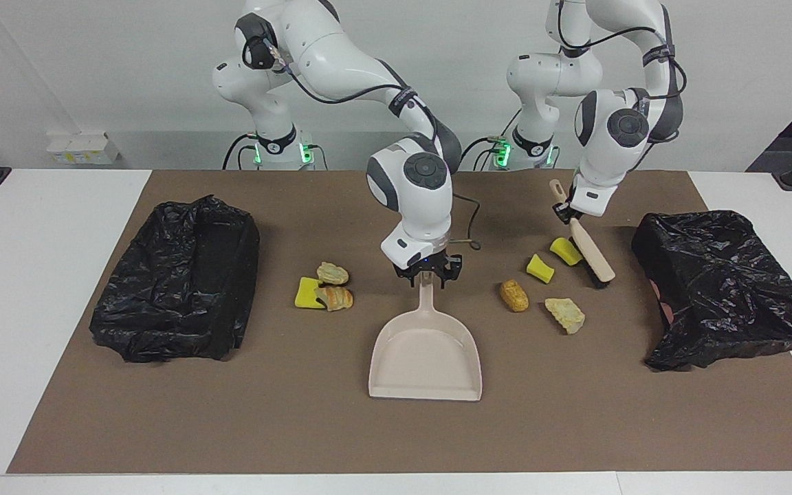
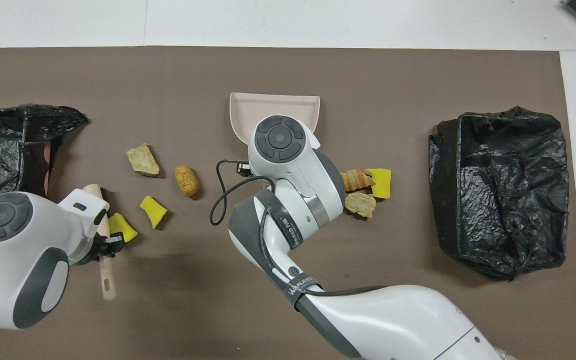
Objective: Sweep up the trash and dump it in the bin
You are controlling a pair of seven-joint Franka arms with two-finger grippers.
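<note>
None of the trash is in a bin yet, so nearly all the job is left. The beige plastic dustpan (image 1: 425, 357) lies flat in the middle of the brown mat (image 1: 300, 426) on the desk, and its scoop is empty.

The right claw (image 1: 427, 276) is down at the top of the dustpan's handle, with its fingers on both sides of it. I cannot tell if it grips the handle yet.

The left claw (image 1: 564, 212) is shut tight on the cream brush with black bristles (image 1: 592, 254). The brush tip rests on the mat, touching a yellow sponge chunk (image 1: 565, 250).

Beside the dustpan, toward the left arm's end, lie that chunk, another yellow sponge chunk (image 1: 540, 268), a golden-brown bread lump (image 1: 514, 295) and a pale bread lump (image 1: 565, 314). Toward the right arm's end, a yellow sponge piece (image 1: 307, 293) and two tan bread bits (image 1: 333, 284) huddle together.

Two black plastic-lined bins (image 1: 176, 278) wait at the ends of the mat. Sweeping, scooping and dumping are all still to do, I think.
</note>
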